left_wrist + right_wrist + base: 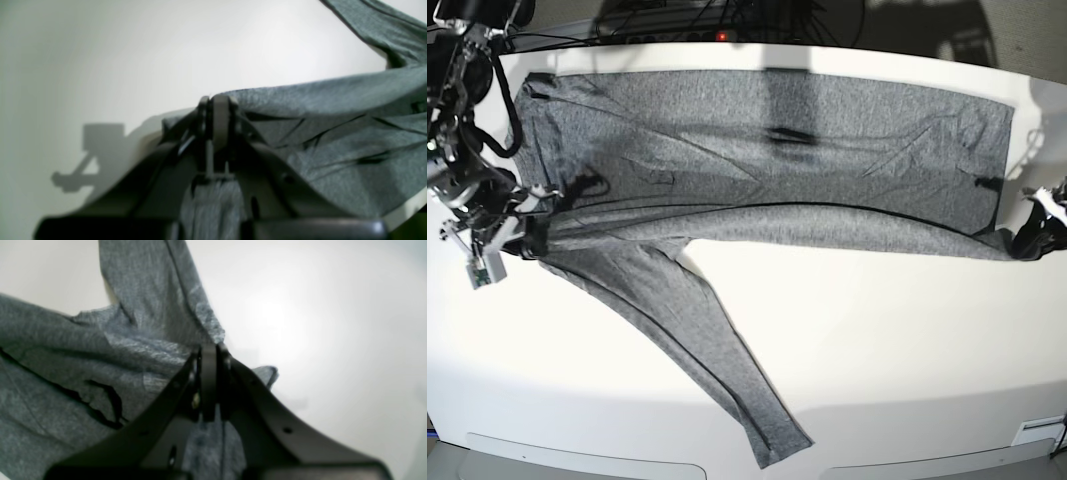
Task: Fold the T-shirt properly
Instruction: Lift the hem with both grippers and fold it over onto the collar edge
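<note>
The T-shirt (767,160) is spread lengthwise across the white table (877,340), its body lying along the far half. The near long edge is seen raised and drawn toward the far side, so that 1 lengthwise fold appears to be under way but not laid down. 1 long sleeve (697,340) is left trailing diagonally toward the near edge of the table, unfolded; a second sleeve cannot be made out separately.

The right gripper (209,351) is pressed together on a pinch of the grey knit at the end of the garment on the left of the base view, with cloth bunched and creased beside it. The left gripper (217,100) is likewise clamped on the fabric edge at the opposite end, the cloth stretched taut away from it.

The task is judged to be at an early stage: the first fold is being carried over and is not yet flat. The loose sleeve is still to be tucked in, and crosswise folds are likely needed after that to reach a compact shape
</note>
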`<state>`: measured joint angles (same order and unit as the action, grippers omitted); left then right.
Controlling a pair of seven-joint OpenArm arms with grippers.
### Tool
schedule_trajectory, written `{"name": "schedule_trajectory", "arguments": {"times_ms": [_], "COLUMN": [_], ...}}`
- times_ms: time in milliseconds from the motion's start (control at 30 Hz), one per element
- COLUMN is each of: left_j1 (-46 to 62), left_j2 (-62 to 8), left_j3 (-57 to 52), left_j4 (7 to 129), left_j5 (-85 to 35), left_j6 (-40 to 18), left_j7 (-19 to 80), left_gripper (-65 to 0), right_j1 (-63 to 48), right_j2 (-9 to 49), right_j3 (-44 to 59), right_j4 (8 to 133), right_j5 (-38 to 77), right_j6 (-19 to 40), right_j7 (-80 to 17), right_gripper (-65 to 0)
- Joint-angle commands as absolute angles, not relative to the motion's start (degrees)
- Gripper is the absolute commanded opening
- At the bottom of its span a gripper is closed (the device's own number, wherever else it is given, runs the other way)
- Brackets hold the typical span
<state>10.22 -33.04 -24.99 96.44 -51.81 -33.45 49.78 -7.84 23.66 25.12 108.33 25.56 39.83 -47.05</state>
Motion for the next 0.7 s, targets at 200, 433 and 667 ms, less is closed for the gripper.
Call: {"name": "schedule_trajectory", "arguments": {"times_ms": [200, 433, 667], "left_j1": [16.93, 23.31, 27.22], "left_j2": [-34.3, -34.17, -34.13], "left_j3": [-29.28, -29.28, -29.28], "left_j4": [99.5, 99.5, 99.48], "left_j5": [-57.34, -57.32, -57.14], "left_j6": [-33.82, -33.85, -33.85], "left_j7": [52.73, 52.69, 52.25], "left_gripper": [-65.0, -65.0, -65.0], "right_j1": [-15.31, -20.93, -25.02], "right_j2": [24.62, 24.62, 24.67], "right_j3": [27.73, 27.81, 27.81], "right_j4": [115.55, 117.16, 117.16], "right_j5": [26.0, 25.89, 24.34], "right_j6": [40.0, 40.0, 40.0], "right_j7": [-46.46, -47.24, -47.42], "right_gripper": [-65.0, -65.0, -65.0]}}
